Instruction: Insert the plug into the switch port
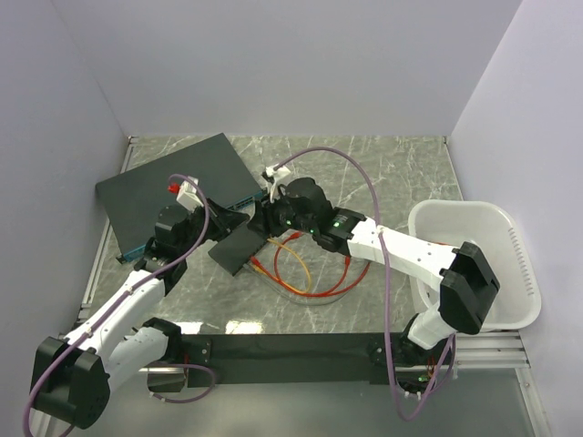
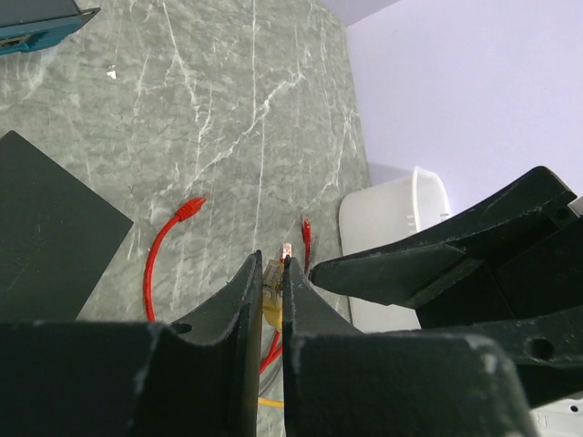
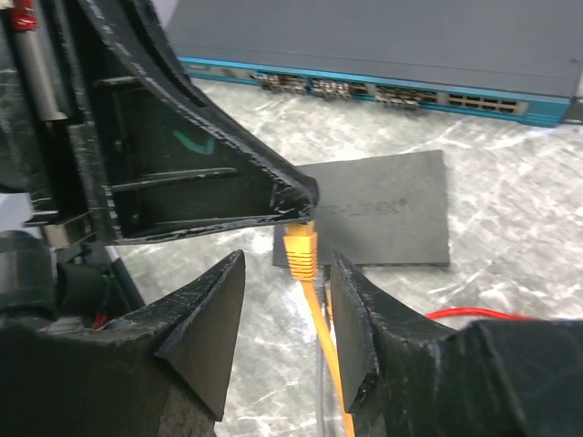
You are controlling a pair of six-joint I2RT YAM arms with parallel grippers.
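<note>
The left tool [image 2: 271, 264] is pressed almost together, pinching the orange plug [image 3: 301, 253] between its tips; the plug's clear nose pokes out past the fingers in the left wrist view, and its orange cable [image 3: 323, 346] trails away below it. The right tool [image 3: 288, 260] stands spread, one finger on either side of the plug and neither plainly touching it; the two tools meet tip to tip over the middle of the table [image 1: 401, 173].

The plug hangs near a corner of the small black box [image 3: 383, 214], which lies flat on the table with its lettered top showing; its switch port cannot be made out from any view.

Behind the box lies the large dark slab [image 3: 364, 36], its blue front strip with rows of sockets facing the tools; the box and the slab lie apart. A red cable [image 2: 168, 241] curves over the table beside the box, looping together with the orange one; a white basin [image 1: 474, 259] sits at the right edge of the table, well apart from the box.
</note>
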